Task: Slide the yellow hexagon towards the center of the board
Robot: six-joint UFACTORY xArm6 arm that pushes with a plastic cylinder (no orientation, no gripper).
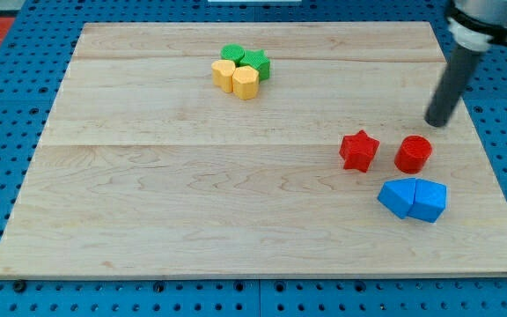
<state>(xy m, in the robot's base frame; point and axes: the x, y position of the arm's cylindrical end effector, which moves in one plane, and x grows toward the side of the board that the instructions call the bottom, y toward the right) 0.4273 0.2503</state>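
A yellow hexagon lies near the view's top centre of the wooden board, touching a yellow heart-like block on its left. Two green blocks sit just behind them: a green cylinder-like block and a green star. The four form one tight cluster. My tip is at the view's right, far from the cluster, just above and to the right of a red cylinder.
A red star lies left of the red cylinder. Two blue blocks touch each other below them, near the board's right edge. A blue perforated surface surrounds the board.
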